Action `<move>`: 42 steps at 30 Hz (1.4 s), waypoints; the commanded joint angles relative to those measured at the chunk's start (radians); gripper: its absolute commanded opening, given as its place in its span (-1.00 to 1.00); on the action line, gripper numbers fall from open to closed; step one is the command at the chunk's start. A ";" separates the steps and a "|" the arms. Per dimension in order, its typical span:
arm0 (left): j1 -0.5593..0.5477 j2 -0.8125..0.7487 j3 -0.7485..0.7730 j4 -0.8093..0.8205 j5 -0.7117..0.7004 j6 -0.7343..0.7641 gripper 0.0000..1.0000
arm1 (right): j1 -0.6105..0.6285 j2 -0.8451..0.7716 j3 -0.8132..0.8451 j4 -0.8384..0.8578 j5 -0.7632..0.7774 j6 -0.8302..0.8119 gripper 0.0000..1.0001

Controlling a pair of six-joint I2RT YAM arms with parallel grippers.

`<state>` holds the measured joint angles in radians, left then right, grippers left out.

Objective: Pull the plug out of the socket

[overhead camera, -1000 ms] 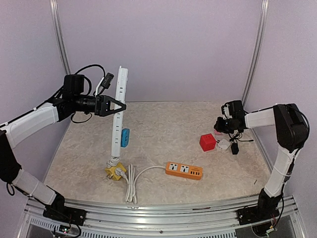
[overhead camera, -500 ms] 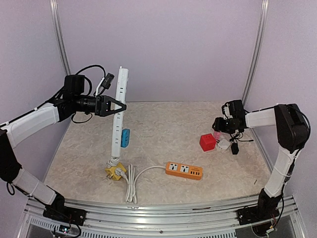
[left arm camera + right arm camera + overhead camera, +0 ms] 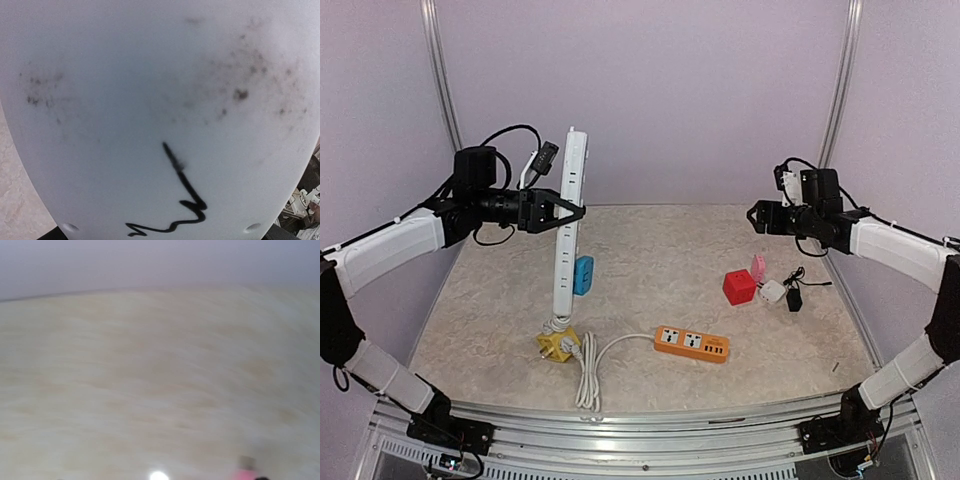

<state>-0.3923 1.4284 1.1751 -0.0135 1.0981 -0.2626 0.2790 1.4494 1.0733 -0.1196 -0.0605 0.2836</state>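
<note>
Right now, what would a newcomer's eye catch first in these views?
The white power strip stands almost upright at left-centre, gripped by the left claw, with a blue plug seated on it lower down. Its foot meets a yellow adapter on the table. The right claw hangs in the air at far right, with a red cube lying near it.

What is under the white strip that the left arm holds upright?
A yellow block sits on the table right below the lower end of the strip, with a coiled white cord beside it. Cord loops hide how strip and block join.
</note>
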 commanded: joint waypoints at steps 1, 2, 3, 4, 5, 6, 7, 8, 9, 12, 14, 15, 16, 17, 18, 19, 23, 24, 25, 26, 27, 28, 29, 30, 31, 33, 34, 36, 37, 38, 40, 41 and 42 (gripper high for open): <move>-0.038 0.044 0.113 0.073 0.064 -0.062 -0.91 | 0.138 -0.129 -0.045 0.027 -0.061 0.002 0.61; -0.044 0.051 0.124 0.075 0.063 -0.061 -0.91 | 0.170 -0.155 -0.055 0.054 -0.079 0.015 0.62; -0.051 0.063 0.131 0.086 0.069 -0.067 -0.91 | 0.202 -0.178 -0.069 0.092 -0.103 0.029 0.63; -0.058 0.070 0.139 0.101 0.085 -0.076 -0.91 | 0.229 -0.195 -0.085 0.131 -0.138 0.043 0.64; -0.065 0.079 0.143 0.114 0.102 -0.084 -0.91 | 0.259 -0.209 -0.102 0.189 -0.175 0.055 0.66; -0.074 0.087 0.145 0.129 0.116 -0.090 -0.91 | 0.287 -0.216 -0.110 0.234 -0.213 0.063 0.67; -0.083 0.088 0.142 0.143 0.123 -0.094 -0.91 | 0.315 -0.216 -0.112 0.271 -0.243 0.069 0.68; -0.094 0.089 0.139 0.154 0.130 -0.094 -0.91 | 0.345 -0.211 -0.105 0.296 -0.267 0.066 0.69; -0.106 0.086 0.136 0.158 0.135 -0.090 -0.91 | 0.371 -0.202 -0.088 0.307 -0.288 0.058 0.69; -0.130 0.084 0.131 0.165 0.140 -0.083 -0.91 | 0.454 -0.154 -0.036 0.331 -0.361 0.027 0.69; -0.141 0.083 0.121 0.181 0.130 -0.089 -0.91 | 0.507 -0.116 -0.011 0.374 -0.421 0.022 0.69; -0.145 0.080 0.116 0.189 0.123 -0.092 -0.91 | 0.531 -0.092 0.003 0.401 -0.448 0.027 0.69; -0.149 0.079 0.112 0.197 0.118 -0.095 -0.91 | 0.554 -0.067 0.018 0.424 -0.469 0.036 0.69; -0.153 0.077 0.110 0.202 0.115 -0.097 -0.91 | 0.574 -0.038 0.032 0.444 -0.487 0.047 0.69; -0.156 0.076 0.109 0.205 0.112 -0.098 -0.91 | 0.592 -0.009 0.045 0.467 -0.500 0.055 0.69; -0.159 0.075 0.106 0.211 0.109 -0.100 -0.91 | 0.608 0.016 0.057 0.478 -0.510 0.063 0.70; -0.161 0.065 0.096 0.222 0.103 -0.103 -0.91 | 0.644 0.109 0.092 0.540 -0.563 0.102 0.73; -0.161 0.060 0.095 0.221 0.102 -0.101 -0.91 | 0.653 0.121 0.097 0.544 -0.571 0.106 0.74; -0.161 0.057 0.094 0.221 0.100 -0.101 -0.91 | 0.658 0.132 0.103 0.544 -0.573 0.107 0.74; -0.161 0.053 0.091 0.222 0.100 -0.101 -0.91 | 0.664 0.139 0.108 0.545 -0.572 0.108 0.75; -0.163 0.050 0.089 0.225 0.099 -0.102 -0.91 | 0.666 0.147 0.111 0.549 -0.573 0.111 0.76; -0.163 0.048 0.087 0.226 0.100 -0.102 -0.91 | 0.667 0.156 0.109 0.561 -0.580 0.116 0.76; -0.164 0.045 0.084 0.230 0.099 -0.104 -0.91 | 0.670 0.164 0.109 0.577 -0.586 0.123 0.77; -0.165 0.043 0.080 0.235 0.099 -0.106 -0.91 | 0.671 0.172 0.107 0.593 -0.587 0.130 0.77; -0.166 0.041 0.076 0.238 0.098 -0.108 -0.91 | 0.674 0.182 0.105 0.611 -0.584 0.135 0.78; -0.170 0.036 0.067 0.247 0.095 -0.112 -0.92 | 0.679 0.206 0.108 0.644 -0.576 0.143 0.78; -0.171 0.035 0.064 0.254 0.095 -0.114 -0.91 | 0.682 0.218 0.109 0.663 -0.573 0.145 0.78; -0.174 0.033 0.060 0.261 0.097 -0.120 -0.91 | 0.684 0.244 0.114 0.696 -0.562 0.155 0.77; -0.176 0.033 0.061 0.263 0.098 -0.122 -0.91 | 0.684 0.255 0.117 0.707 -0.555 0.160 0.77; -0.177 0.035 0.061 0.264 0.100 -0.122 -0.91 | 0.685 0.266 0.122 0.714 -0.545 0.160 0.77; -0.177 0.035 0.061 0.262 0.101 -0.122 -0.91 | 0.686 0.277 0.124 0.716 -0.512 0.156 0.76; -0.177 0.036 0.060 0.260 0.101 -0.120 -0.92 | 0.685 0.279 0.124 0.716 -0.505 0.150 0.76; -0.177 0.036 0.061 0.256 0.101 -0.119 -0.91 | 0.685 0.280 0.126 0.708 -0.494 0.143 0.77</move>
<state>-0.5426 1.5024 1.2263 0.1619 1.1698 -0.3408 0.9405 1.7050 1.1633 0.5293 -0.5987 0.4351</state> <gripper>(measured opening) 0.841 0.883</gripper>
